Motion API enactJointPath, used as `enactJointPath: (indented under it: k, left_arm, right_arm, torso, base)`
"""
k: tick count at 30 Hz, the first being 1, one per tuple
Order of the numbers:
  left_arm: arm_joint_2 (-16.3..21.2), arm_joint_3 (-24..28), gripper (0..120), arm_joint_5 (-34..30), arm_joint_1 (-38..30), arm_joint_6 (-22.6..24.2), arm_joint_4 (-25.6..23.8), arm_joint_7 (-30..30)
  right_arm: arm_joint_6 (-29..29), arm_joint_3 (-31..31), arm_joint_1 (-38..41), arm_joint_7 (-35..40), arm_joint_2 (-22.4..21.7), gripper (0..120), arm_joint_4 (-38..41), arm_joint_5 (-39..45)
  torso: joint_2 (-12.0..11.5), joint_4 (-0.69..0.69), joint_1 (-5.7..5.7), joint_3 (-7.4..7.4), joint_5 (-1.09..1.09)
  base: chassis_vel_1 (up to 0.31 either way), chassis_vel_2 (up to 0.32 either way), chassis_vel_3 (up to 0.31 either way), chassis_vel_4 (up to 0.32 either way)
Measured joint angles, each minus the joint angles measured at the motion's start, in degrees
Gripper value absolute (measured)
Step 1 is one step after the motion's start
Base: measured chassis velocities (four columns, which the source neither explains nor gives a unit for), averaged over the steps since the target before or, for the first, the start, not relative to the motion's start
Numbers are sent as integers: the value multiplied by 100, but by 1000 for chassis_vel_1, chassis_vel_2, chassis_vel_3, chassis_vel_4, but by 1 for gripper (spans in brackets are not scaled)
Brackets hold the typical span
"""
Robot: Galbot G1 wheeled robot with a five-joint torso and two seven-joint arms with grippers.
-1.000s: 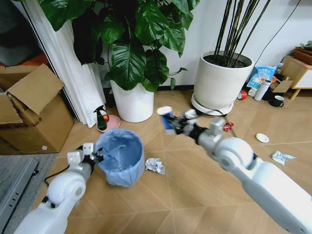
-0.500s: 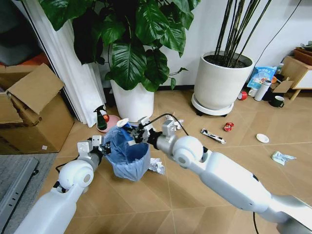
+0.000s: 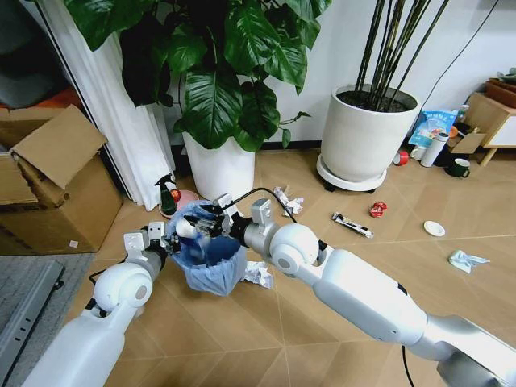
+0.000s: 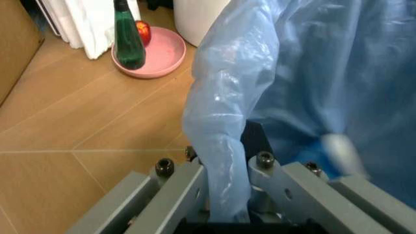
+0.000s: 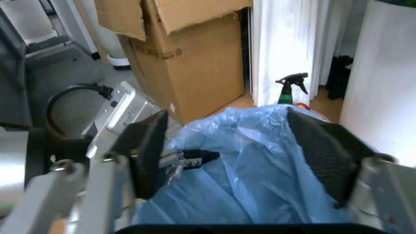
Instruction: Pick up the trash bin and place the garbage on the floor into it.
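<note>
trash bin: the small bin (image 3: 211, 262) in its crinkly light-blue bag is held up off the floor (image 3: 266, 339), tipped a little, in front of the big-leaf plant's white pot (image 3: 219, 169).
inside the bin: through the liner in the left wrist view a blurred blue-and-white shape is dropping into the bag; i cannot tell what it is.
left gripper: the left gripper (image 4: 227, 195) is clamped on the bin's rim, a fold of blue bag pinched between its fingers (image 4: 175, 187).
right gripper: the right gripper (image 3: 203, 223) is over the mouth of the bin with its jaws spread wide; in its own wrist view the two dark pads (image 5: 148, 146) stand well apart with only blue liner between them, nothing held.
garbage on the floor: crumpled white paper (image 3: 258, 275) just beside the bin's base; another white crumple (image 3: 287, 201) near the far pot; a dark wrapper (image 3: 351, 225), a small red scrap (image 3: 376, 210), a white round disc (image 3: 434, 228) and a pale teal tissue (image 3: 466, 260) well apart, off to the robot's right.
pink dish: a shallow pink dish (image 4: 159, 56) holds a green spray bottle (image 4: 128, 39) and something small and red.
</note>
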Motion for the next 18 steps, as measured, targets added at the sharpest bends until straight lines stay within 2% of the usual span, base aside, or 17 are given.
enactJointPath:
  k: [2, 4, 6, 7, 11, 12, 15, 18]
  left_arm:
    - [5, -61, 0, -1, 26, -6, -12, -6]
    - [6, -87, 0, 9, 39, -9, -12, -6]
    - [6, -289, 0, 64, 169, -28, -34, -4]
    - [6, -289, 0, 64, 169, -28, -34, -4]
    - [37, -660, 0, 106, 407, -81, -67, 14]
    - [37, -660, 0, 106, 407, -81, -67, 14]
    - [51, -825, 0, 128, 552, -118, -163, 22]
    - [54, -875, 0, 130, 623, -124, -247, 15]
  right_arm:
    - [0, 79, -29, 60, -6, 81, 22, -8]
    - [0, 101, -37, 81, -9, 82, 29, -8]
    - [-22, 326, -131, 257, -97, 95, 86, -36]
    - [-22, 326, -131, 257, -97, 95, 86, -36]
    - [-128, 983, -481, 308, -631, 100, 119, -153]
    - [-128, 983, -481, 308, -631, 100, 119, -153]
    - [-198, 1422, -949, 222, -965, 100, 94, -300]
    - [-191, 1670, -1314, 156, -1066, 100, 43, -490]
  torso:
    - [0, 0, 0, 0, 1]
    - [0, 0, 0, 0, 1]
    - [0, 2, 0, 0, 2]
    - [0, 2, 0, 0, 2]
    - [0, 1, 0, 0, 2]
    - [0, 1, 0, 0, 2]
    - [0, 0, 0, 0, 3]
    - [1, 0, -1, 0, 2]
  base:
    - [0, 0, 0, 0]
    - [0, 0, 0, 0]
    - [0, 0, 0, 0]
    - [0, 0, 0, 0]
    - [0, 0, 0, 0]
    - [0, 0, 0, 0]
    - [0, 0, 0, 0]
    - [0, 0, 0, 0]
